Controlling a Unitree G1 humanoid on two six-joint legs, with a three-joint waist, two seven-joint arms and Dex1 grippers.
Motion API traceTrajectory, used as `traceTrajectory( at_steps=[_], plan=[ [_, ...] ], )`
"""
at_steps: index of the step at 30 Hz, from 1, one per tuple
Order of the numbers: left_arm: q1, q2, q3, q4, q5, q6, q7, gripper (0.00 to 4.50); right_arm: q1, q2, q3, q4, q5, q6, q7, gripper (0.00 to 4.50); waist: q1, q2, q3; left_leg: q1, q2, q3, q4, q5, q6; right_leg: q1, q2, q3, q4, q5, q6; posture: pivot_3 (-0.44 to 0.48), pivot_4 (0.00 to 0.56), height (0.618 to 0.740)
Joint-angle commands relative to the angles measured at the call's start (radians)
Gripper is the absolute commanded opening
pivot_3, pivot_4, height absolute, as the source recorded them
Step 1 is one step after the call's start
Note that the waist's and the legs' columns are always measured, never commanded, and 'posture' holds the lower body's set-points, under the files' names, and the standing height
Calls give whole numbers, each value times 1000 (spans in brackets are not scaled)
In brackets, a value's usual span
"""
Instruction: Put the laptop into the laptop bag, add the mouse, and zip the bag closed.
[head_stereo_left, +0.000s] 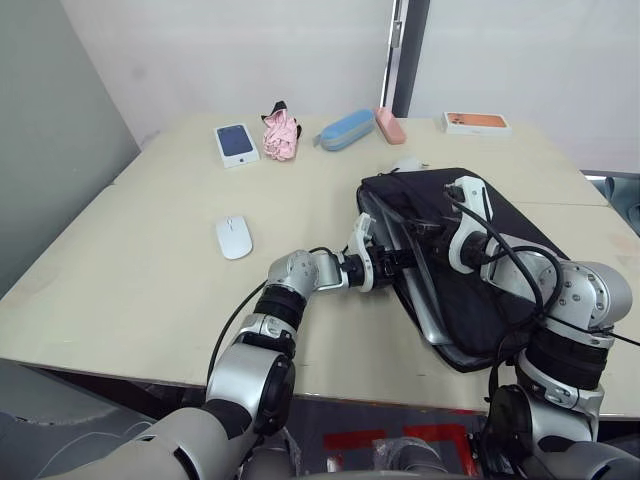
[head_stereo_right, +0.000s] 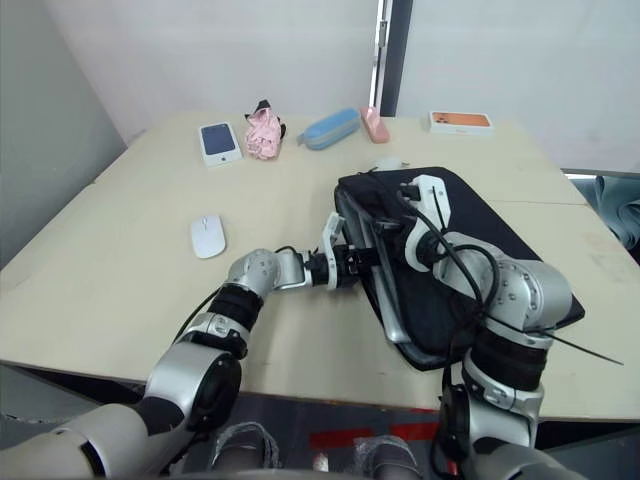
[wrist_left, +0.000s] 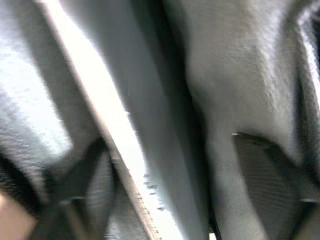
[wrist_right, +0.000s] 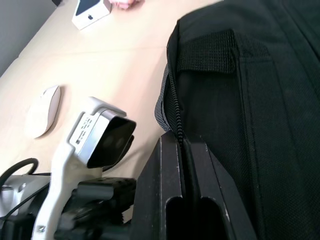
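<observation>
Step in hand: seating the laptop (head_stereo_left: 415, 290) in the laptop bag (head_stereo_left: 480, 250), at 3 o'clock on the tabletop (head_stereo_left: 150, 260).

Left claw (head_stereo_left: 395, 262): inside the bag mouth; fingers open.

Right claw (wrist_right: 182, 165): pressed together on the bag's zipper edge.

Mouse (head_stereo_left: 234, 237): 9 o'clock, well apart, untouched.

Next: judged, push laptop fully in, fetch mouse.

Left wrist view shows the laptop's bright edge against the lining.
</observation>
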Motion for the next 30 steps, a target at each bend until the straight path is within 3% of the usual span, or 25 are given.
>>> traceTrajectory(
  at_steps=[1, 10, 26, 30],
  plan=[
    [40, 12, -44, -140, -10, 67, -59, 4463, 3, -19, 14, 10, -3, -47, 21, 0, -5, 0, 0, 1, 0, 0, 0, 0, 0, 0, -1, 0, 0, -1, -1, 0, 150, 740],
    [115, 131, -80, -315, 7, 131, -86, 4463, 6, -62, 32, 47, -4, -89, 54, 0, -11, 0, 0, 2, -1, 1, 0, 1, 0, 0, -2, 1, 2, -3, -5, 0, 150, 740],
    [128, 103, -88, -292, 15, 150, -90, 4463, -11, -63, 47, 63, 4, -98, 56, 0, -14, 0, 0, 0, -6, 0, 0, 2, 3, 0, -4, 1, 2, -3, -4, 0, 150, 740],
    [133, 115, -161, -294, 32, 182, -138, 4463, -10, -62, 41, 54, 6, -93, 53, 0, -13, 0, 0, 0, -6, 0, 0, 2, 3, 0, -4, 1, 2, -3, -4, 0, 150, 740]
  ],
)
